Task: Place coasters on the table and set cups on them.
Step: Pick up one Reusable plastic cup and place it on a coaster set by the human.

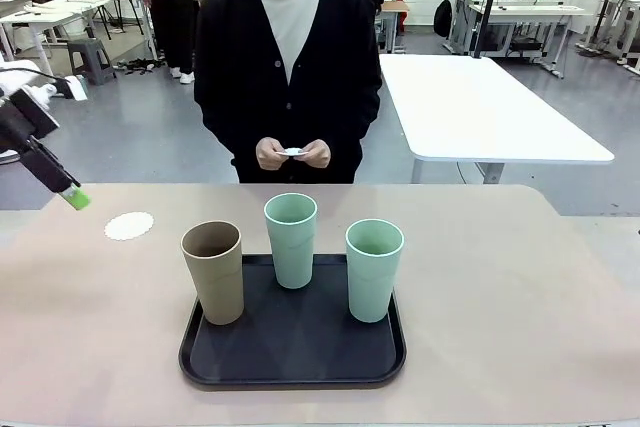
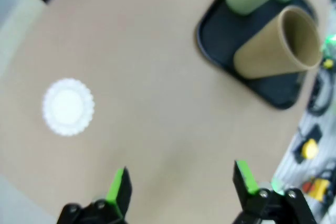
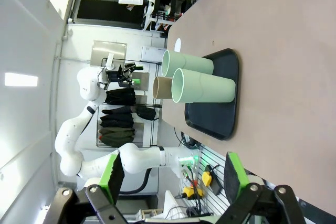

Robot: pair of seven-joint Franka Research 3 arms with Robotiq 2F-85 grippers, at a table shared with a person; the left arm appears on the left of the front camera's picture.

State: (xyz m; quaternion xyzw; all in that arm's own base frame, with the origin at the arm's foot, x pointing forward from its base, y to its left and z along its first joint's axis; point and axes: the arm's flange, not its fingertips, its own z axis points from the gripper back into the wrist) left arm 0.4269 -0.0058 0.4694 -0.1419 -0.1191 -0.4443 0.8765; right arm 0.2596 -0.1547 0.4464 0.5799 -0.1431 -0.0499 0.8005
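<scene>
One white scalloped coaster (image 1: 130,226) lies on the beige table (image 1: 500,277) at the left, also the coaster (image 2: 68,107) in the left wrist view. The person's hands (image 1: 293,154) hold more coasters (image 1: 293,152) at the far edge. A tan cup (image 1: 213,271) and two mint green cups (image 1: 291,239) (image 1: 374,269) stand on the black tray (image 1: 300,352). My left gripper (image 1: 72,194) hangs open above the table's left edge, left of the coaster; its fingers (image 2: 119,186) are empty. My right gripper (image 3: 170,174) is open and empty, far from the cups (image 3: 202,86).
A white table (image 1: 480,107) stands behind at the right. Other people and workbenches are farther back. Bare tabletop lies right of the tray and around the single coaster.
</scene>
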